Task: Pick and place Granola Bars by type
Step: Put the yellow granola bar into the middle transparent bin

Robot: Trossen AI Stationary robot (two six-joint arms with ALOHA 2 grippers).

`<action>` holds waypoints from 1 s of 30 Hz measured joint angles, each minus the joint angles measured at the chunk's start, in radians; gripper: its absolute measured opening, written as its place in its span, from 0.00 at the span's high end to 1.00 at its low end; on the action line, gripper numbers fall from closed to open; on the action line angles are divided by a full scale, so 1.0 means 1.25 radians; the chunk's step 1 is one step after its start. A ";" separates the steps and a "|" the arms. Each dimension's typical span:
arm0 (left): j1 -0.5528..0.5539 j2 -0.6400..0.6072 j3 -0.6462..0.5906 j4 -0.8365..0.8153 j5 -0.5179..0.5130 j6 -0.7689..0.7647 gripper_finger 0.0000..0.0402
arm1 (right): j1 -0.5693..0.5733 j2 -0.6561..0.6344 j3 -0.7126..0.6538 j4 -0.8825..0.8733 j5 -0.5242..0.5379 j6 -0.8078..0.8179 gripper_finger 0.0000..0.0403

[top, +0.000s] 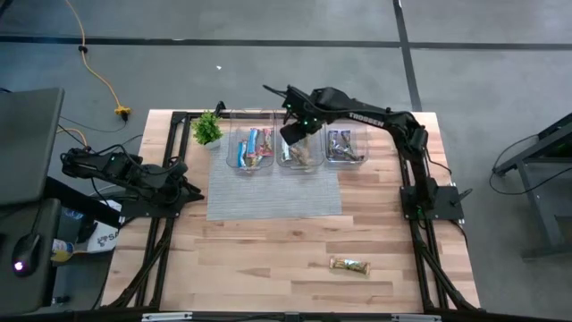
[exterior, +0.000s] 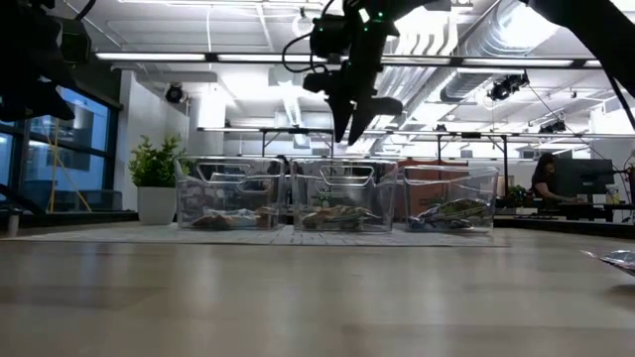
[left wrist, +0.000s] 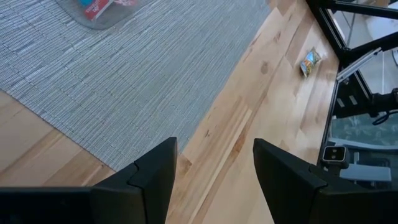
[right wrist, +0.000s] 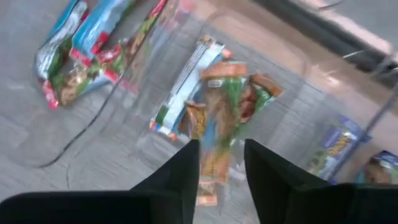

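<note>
Right gripper (top: 298,134), fingers slightly parted and empty, above the middle bin (top: 300,150); remaining granola bar (top: 349,265) lies well in front of it, long axis crosswise.

Granola Bars (top: 254,148), sorted: red/blue wrappers lie in my left bin, green/tan bars (right wrist: 217,118) in the middle, purple bars (top: 343,146) in the right. One green/tan bar (top: 349,265) lies flat alone on the table.
</note>
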 joint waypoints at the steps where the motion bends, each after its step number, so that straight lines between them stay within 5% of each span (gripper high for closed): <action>1: 0.000 0.000 0.000 0.000 0.000 0.000 0.49 | 0.000 0.000 -0.009 0.010 -0.010 -0.007 0.71; 12: 0.000 0.000 0.000 0.000 -0.001 0.002 0.49 | 0.025 -0.048 -0.009 0.030 -0.170 -0.120 0.65; 17: 0.000 0.000 0.000 0.000 -0.001 0.006 0.49 | 0.126 -0.112 -0.008 -0.007 -0.257 -0.150 0.65; 25: 0.000 0.000 0.000 -0.007 -0.001 0.012 0.49 | 0.390 -0.134 -0.018 -0.271 -0.135 -0.070 0.65; 30: 0.000 0.000 0.000 -0.014 0.000 0.023 0.49 | 0.548 -0.139 -0.099 -0.295 -0.075 0.062 0.65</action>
